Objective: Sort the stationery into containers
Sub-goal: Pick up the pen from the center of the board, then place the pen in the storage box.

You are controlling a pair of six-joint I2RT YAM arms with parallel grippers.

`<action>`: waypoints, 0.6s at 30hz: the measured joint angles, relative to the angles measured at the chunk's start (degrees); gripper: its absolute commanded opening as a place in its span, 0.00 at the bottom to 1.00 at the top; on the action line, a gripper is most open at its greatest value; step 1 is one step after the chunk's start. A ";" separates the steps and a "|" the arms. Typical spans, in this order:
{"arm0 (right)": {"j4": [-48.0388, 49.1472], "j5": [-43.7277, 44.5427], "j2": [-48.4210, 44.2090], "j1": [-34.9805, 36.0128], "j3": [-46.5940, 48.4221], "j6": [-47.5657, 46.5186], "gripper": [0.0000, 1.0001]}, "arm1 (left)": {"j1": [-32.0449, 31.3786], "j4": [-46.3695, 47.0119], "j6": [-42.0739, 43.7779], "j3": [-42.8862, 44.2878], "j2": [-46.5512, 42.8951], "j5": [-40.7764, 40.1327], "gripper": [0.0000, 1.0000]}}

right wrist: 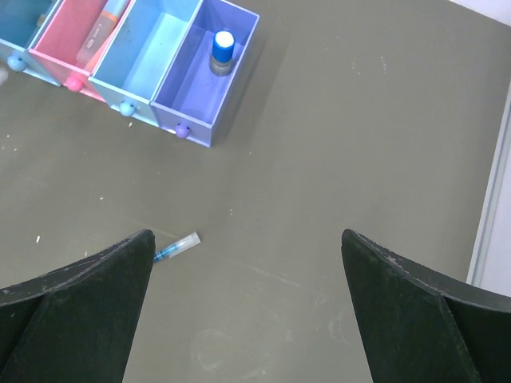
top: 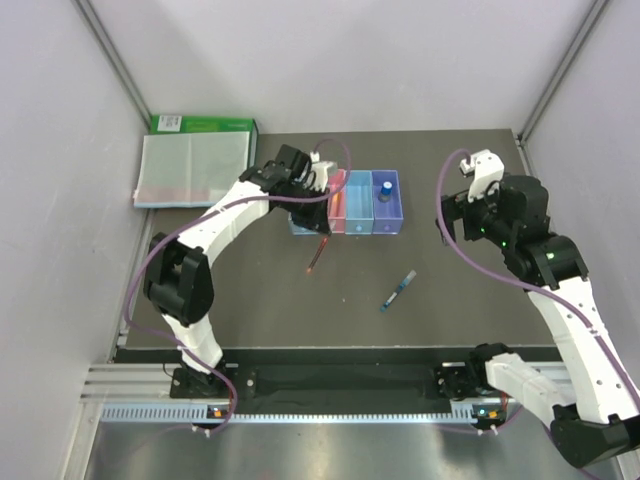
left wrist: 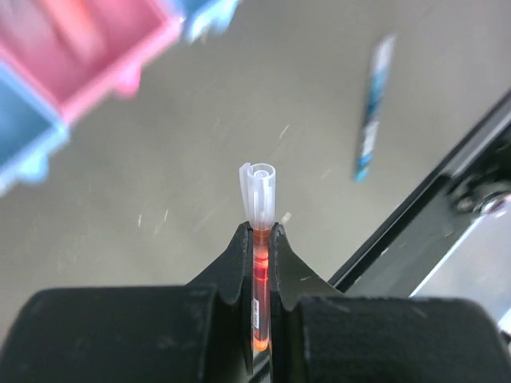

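My left gripper (left wrist: 259,231) is clamped on the dark red pen (left wrist: 259,267), which hangs tip-down beside the front of the containers (top: 360,205), its clear cap poking past my fingertips. To do this well I should carry it fully over one bin, tilt it to lie along the bin's length, get low and only then let go, so it doesn't tip over the wall. My right gripper (right wrist: 247,303) hangs wide open over bare table, holding nothing. I count four bins, two pens, with the blue pen (top: 397,290) lying loose on the table, one orange highlighter (right wrist: 100,32) in the pink bin, and one blue-capped bottle (right wrist: 222,49) in the purple.
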 measured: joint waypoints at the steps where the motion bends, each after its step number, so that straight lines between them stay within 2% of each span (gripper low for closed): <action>1: 0.00 0.02 -0.11 -0.09 0.00 0.00 1.00 | 0.00 0.74 -0.66 1.57 0.22 0.90 0.00; 9: 0.00 0.07 -1.01 -0.61 -0.04 -0.17 0.99 | 0.15 10.82 -5.84 15.82 9.51 3.52 0.00; 18: 0.15 0.48 -1.18 -1.14 -0.46 -0.46 1.00 | 1.16 17.73 -10.97 26.18 24.00 3.72 0.00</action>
